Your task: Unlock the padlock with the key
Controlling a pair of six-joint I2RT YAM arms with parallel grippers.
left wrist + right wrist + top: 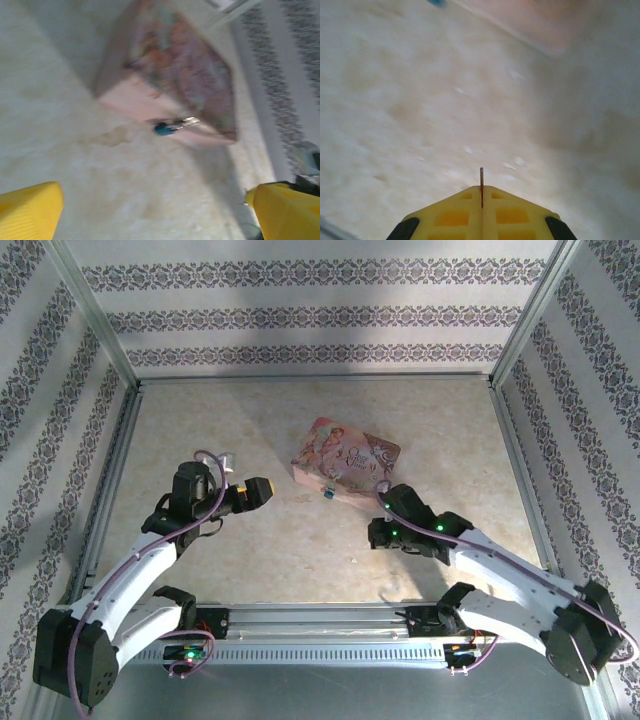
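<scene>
Right wrist view has my right fingers (472,197) pressed together and clamped on the key (481,180). It is a thin, dark metal sliver standing straight out of the seam between the two yellow pads. Past its tip is bare, blurred table (420,100). Far ahead and a little left of the tip, a scrap of blue is cut off by the picture's top edge: the padlock (437,2). The pink tin (535,20) lies ahead and to the right.

My left fingers (258,490) are spread wide and hold nothing. In the left wrist view one yellow pad sits at each lower corner, with open table between them. Ahead of that gap the padlock (164,129) is tiny, with a blue-teal body and a small bright shackle pointing off to the right. It hangs from the clasp on the tin's pale side wall.

From the top external view, the padlock sits between my two sets of fingers, near both, on the tin's near edge. The table behind the fingers is bare. Beyond the tin, open table runs to the metal rail (310,381) below the wallpapered walls (300,315).
</scene>
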